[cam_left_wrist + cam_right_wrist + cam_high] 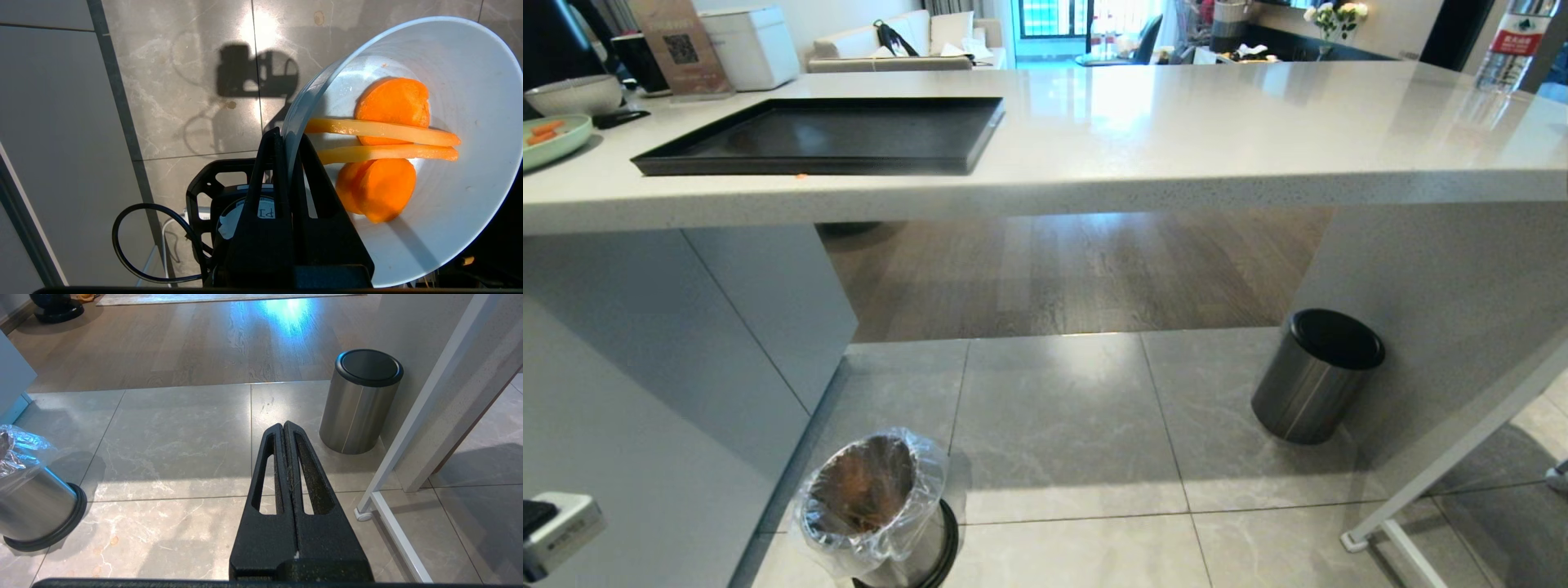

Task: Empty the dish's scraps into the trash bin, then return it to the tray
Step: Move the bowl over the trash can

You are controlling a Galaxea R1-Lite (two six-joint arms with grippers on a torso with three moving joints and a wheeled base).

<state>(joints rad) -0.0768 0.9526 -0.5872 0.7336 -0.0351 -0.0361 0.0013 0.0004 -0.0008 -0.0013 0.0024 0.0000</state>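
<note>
My left gripper (pixel 288 134) is shut on the rim of the dish (pixel 470 196), a glossy white bowl held over the grey floor tiles. The scraps lie inside it: orange slices (pixel 392 102) and two pale yellow sticks (pixel 384 130) across them. The trash bin (pixel 874 506), shiny metal with a crinkled clear liner, stands on the floor at the lower left, and also shows in the right wrist view as the trash bin (pixel 28 506). The black tray (pixel 825 135) lies bare on the counter at the left. My right gripper (pixel 284 425) hangs shut and empty above the tiles.
A dark-grey bin with a black top (pixel 1315 376) stands by the counter's right leg. On the counter's (pixel 1176 139) far left are a pale-green plate (pixel 551 139) with orange pieces and a greyish bowl (pixel 572 94). A white frame leg (pixel 1445 474) slants at the right.
</note>
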